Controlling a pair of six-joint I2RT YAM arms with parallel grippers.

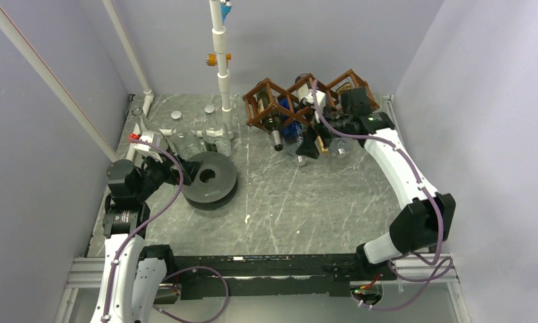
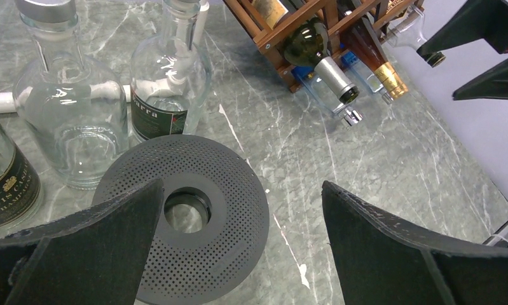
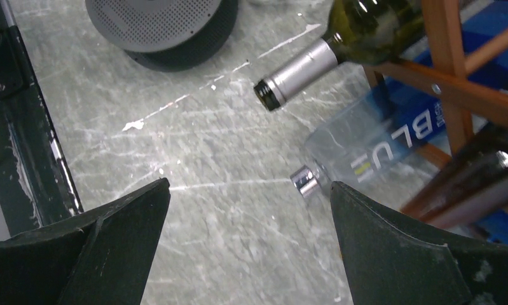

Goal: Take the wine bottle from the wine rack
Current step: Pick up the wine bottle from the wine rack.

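Note:
The brown wooden wine rack (image 1: 266, 101) stands at the back of the table with several bottles lying in its cells. A dark green wine bottle (image 3: 359, 32) with a silver foil neck (image 2: 330, 77) pokes out of a left cell, its mouth toward the table. Under it lies a clear bottle with a blue label (image 3: 372, 149). My right gripper (image 3: 248, 187) hangs open just in front of the rack (image 3: 445, 57), beside the clear bottle's silver cap and holding nothing. My left gripper (image 2: 241, 187) is open and empty over the perforated disc, far left of the rack (image 2: 270, 32).
A dark perforated disc (image 1: 212, 178) with a centre hole lies at mid-left. Several clear glass bottles (image 2: 70, 121) stand behind it. A white pole (image 1: 220, 60) rises near the rack's left end. An amber bottle with gold foil (image 2: 381, 67) also sticks out of the rack. Walls enclose the table.

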